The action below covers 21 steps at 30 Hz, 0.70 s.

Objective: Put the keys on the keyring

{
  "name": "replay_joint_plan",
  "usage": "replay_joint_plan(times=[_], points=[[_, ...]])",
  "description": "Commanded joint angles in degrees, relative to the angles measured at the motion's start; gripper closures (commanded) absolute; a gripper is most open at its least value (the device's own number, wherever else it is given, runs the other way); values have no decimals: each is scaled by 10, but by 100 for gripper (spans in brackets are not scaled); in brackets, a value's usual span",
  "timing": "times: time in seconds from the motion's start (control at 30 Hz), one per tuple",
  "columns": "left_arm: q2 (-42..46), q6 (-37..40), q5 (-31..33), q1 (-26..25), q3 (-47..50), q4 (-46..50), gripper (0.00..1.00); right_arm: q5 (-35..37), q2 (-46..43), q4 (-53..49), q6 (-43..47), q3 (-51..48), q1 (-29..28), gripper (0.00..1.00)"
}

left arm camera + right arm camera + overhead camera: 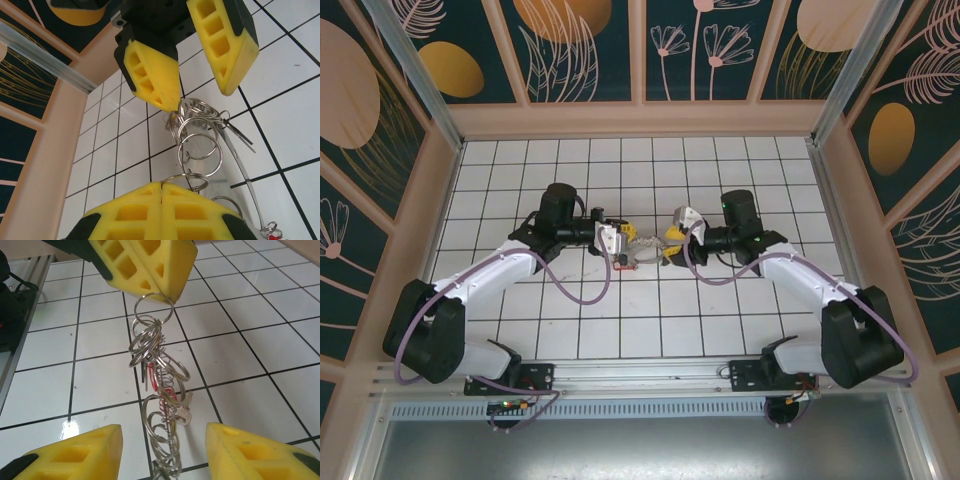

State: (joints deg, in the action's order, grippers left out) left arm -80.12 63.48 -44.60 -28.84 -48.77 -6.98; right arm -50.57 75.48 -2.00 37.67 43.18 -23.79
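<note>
Left gripper [161, 187] tight on keyring [148, 346], right gripper [164, 434] agape, its end out of frame

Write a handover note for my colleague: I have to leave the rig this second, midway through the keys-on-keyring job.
Left end effector: shut on the end ring of a bunch of silvery split rings.
Right end effector: open, fingers either side of the bunch's far end, gripping nothing.
Things: the bunch stretches between the two end effectors over the tiled table; a small silvery key and a red piece hang in it.
Done: bunch held by one end.
To do: probably close the right end effector on a ring, then thread the keys; one already hangs in the bunch.
</note>
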Motion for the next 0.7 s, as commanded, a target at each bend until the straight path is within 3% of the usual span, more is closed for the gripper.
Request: replay_joint_plan(times=[0.0, 0.4, 0.6, 0.67], points=[[6, 14, -30, -2, -23, 9, 100, -3, 15, -8, 22, 13, -6, 54], [3, 18, -43, -3, -33, 21, 100, -7, 48, -12, 43, 37, -15, 71], [4, 23, -53, -2, -40, 42, 100, -9, 49, -25, 59, 45, -15, 99], [6, 35, -63, -2, -48, 78, 69, -11, 43, -32, 64, 49, -16, 100]])
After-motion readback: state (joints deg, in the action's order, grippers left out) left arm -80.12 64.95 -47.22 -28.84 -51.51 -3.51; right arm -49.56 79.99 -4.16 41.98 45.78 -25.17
